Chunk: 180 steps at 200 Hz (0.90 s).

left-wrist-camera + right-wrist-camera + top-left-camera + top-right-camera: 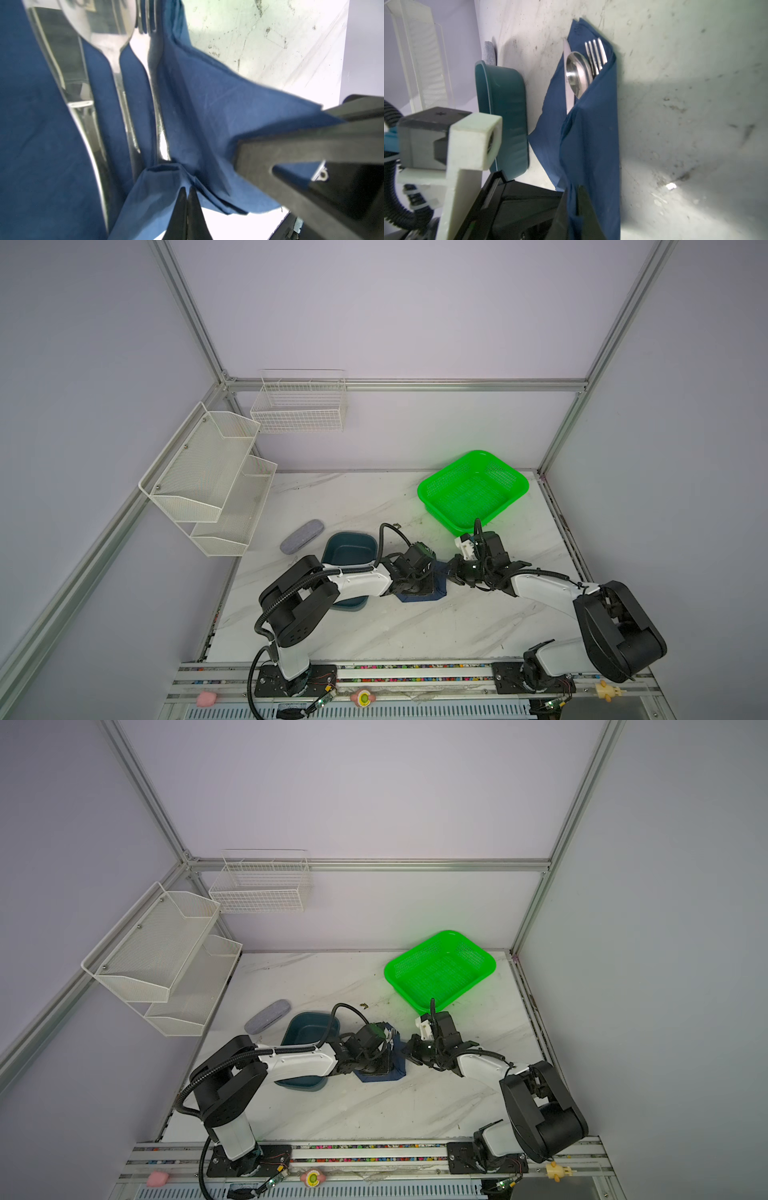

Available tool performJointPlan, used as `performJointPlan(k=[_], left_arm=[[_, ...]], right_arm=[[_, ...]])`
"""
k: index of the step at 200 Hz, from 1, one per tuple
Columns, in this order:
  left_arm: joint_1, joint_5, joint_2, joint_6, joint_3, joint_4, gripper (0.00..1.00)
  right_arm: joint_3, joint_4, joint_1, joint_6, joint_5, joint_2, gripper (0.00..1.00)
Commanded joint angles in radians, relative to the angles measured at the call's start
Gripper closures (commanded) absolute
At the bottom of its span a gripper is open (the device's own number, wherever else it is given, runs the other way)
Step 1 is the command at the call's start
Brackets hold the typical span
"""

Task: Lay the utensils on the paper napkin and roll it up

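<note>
The navy paper napkin (pixel 591 135) lies near the table's middle, folded lengthwise over the utensils. Spoon (pixel 578 72), fork (pixel 596 52) and knife (pixel 568 83) stick out of its far end side by side. My right gripper (pixel 573 199) is shut on the napkin's right edge, blue sheet between its fingers. My left gripper (pixel 187 192) is shut, and the napkin's (pixel 207 104) pleats run together at its tips. In both top views the grippers meet over the napkin (pixel 419 597) (pixel 399 1056), left gripper (pixel 419 585) (pixel 374 1060), right gripper (pixel 451 572) (pixel 405 1050); the arms hide most of it.
A dark teal tray (pixel 349 549) sits just left of the napkin, partly under my left arm. A grey oblong case (pixel 302 536) lies behind it. A green basket (pixel 473 489) stands at the back right. White wire racks (pixel 208 477) (pixel 299 406) hang on the walls.
</note>
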Motion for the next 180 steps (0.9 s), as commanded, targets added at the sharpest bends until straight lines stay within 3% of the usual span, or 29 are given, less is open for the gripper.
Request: performJointPlan(k=[1, 24, 109, 180], left_arm=[[0.004, -0.013, -0.041, -0.014, -0.04, 0.018, 0.99], [0.006, -0.038, -0.039, -0.015, -0.047, -0.008, 1.0], [0.015, -0.058, -0.045, -0.015, -0.055, -0.028, 1.0], [0.032, -0.128, -0.216, -0.044, -0.117, -0.046, 0.97]], right_arm=[[0.009, -0.022, 0.006, 0.013, 0.036, -0.027, 0.93], [0.015, 0.008, 0.018, 0.043, 0.024, -0.054, 0.93], [0.046, 0.121, 0.134, 0.172, 0.087, 0.065, 0.92], [0.076, 0.169, 0.161, 0.233, 0.12, 0.104, 0.92]])
